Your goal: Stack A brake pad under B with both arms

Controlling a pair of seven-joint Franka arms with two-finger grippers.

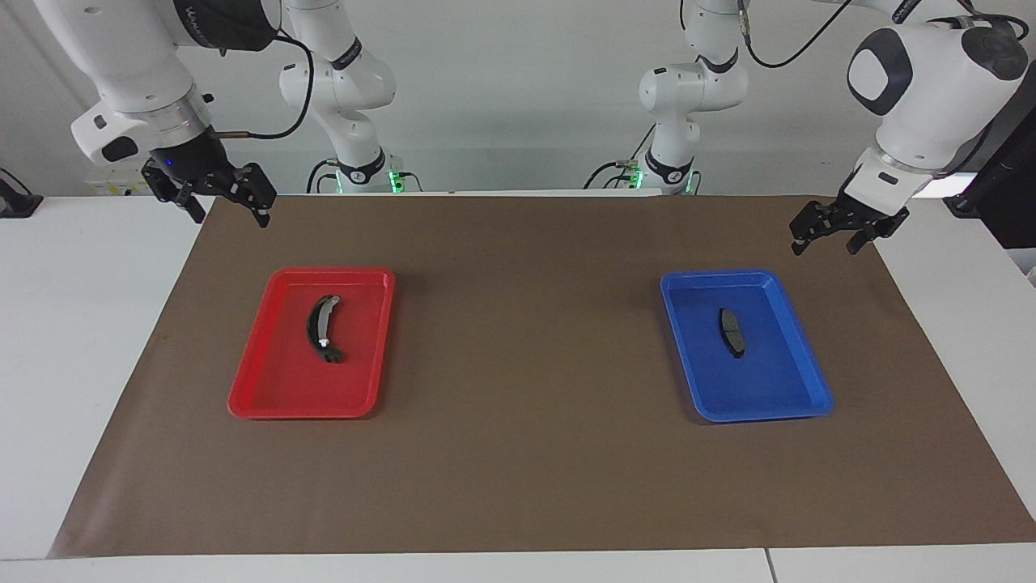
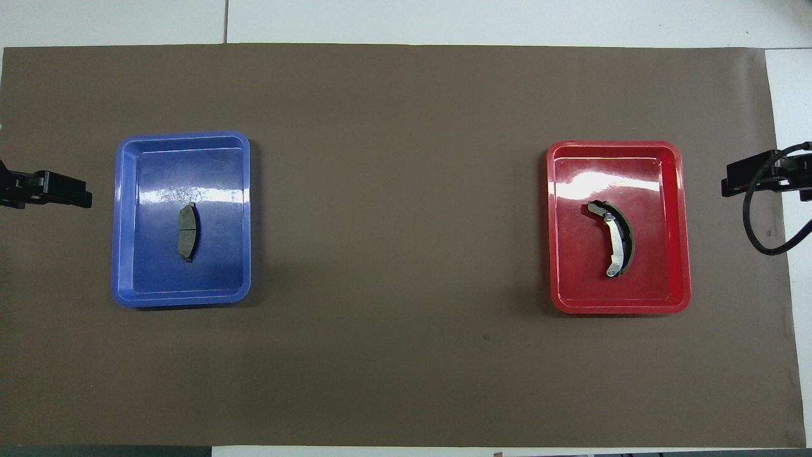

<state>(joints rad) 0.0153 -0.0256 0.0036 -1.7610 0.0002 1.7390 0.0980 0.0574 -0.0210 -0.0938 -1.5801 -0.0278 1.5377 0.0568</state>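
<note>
The A brake pad, short, flat and dark grey, lies in the blue tray toward the left arm's end of the table; it also shows in the overhead view. B, the curved black piece with a silver rim, lies in the red tray toward the right arm's end, and shows from overhead. My left gripper hangs open and empty over the mat's edge beside the blue tray. My right gripper hangs open and empty over the mat's edge beside the red tray.
A brown mat covers most of the white table. The blue tray and the red tray stand far apart on it, with bare mat between them. A black cable loops below the right gripper.
</note>
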